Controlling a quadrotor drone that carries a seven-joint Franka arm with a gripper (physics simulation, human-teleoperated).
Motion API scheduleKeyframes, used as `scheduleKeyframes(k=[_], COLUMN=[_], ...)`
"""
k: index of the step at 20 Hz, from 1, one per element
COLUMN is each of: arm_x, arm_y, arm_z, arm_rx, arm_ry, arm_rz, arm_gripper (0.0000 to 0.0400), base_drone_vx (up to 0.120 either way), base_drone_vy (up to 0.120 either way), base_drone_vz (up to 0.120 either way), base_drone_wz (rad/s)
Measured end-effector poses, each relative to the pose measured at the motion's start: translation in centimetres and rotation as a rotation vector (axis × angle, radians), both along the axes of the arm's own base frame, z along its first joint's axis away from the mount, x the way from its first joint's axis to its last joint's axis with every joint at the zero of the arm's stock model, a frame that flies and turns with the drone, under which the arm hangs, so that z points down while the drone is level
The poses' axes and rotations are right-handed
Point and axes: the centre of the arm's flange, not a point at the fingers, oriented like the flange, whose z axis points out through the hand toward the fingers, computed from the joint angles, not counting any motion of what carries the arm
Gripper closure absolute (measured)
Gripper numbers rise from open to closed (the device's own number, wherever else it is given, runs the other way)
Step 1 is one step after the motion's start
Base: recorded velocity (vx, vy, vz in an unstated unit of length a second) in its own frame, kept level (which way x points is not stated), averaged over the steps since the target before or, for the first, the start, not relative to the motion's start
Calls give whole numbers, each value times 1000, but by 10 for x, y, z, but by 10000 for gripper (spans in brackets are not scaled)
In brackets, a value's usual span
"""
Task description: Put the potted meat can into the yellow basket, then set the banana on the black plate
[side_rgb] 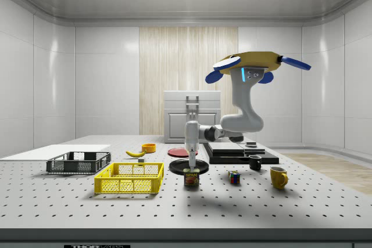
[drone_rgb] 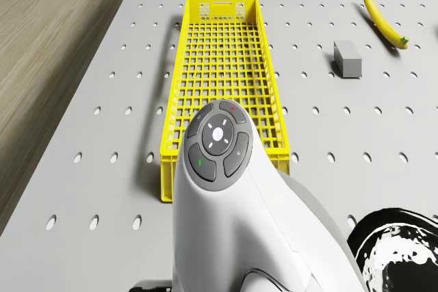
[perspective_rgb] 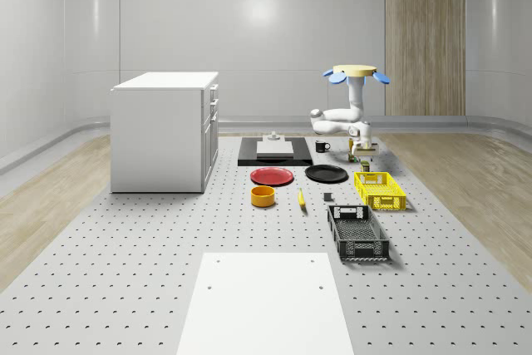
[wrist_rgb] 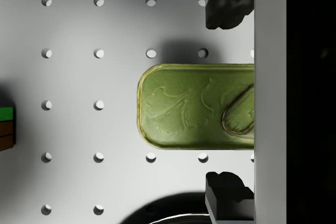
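Observation:
The potted meat can, green-topped, stands upright on the perforated table just off the yellow basket's far end. My gripper is open and straddles the can, with a gap between each fingertip and its sides. From the side the gripper points straight down onto the can. The drone hovers above and behind, beside the black plate. The banana lies on the table between the orange bowl and the baskets, also seen as the banana past the yellow basket.
A dark basket sits beyond the yellow one. A red plate, an orange bowl and a white cabinet stand towards the whole-scene view's left. A colour cube, a yellow mug and a black mug are near the can.

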Motion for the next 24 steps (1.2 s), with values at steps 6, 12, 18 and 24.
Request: scheduleKeyframes(k=[6, 12, 18, 24], arm_x=[0, 0, 0, 0], arm_y=[0, 0, 2, 4], arm_z=[11, 20, 23, 24], arm_rx=[0, 0, 0, 0], arm_ry=[0, 0, 0, 0], arm_rz=[0, 0, 0, 0], arm_gripper=[0, 0, 0, 66], base_drone_vx=[0, 0, 0, 0], base_drone_vy=[0, 0, 0, 0], base_drone_vz=[0, 0, 0, 0], base_drone_wz=[0, 0, 0, 0])
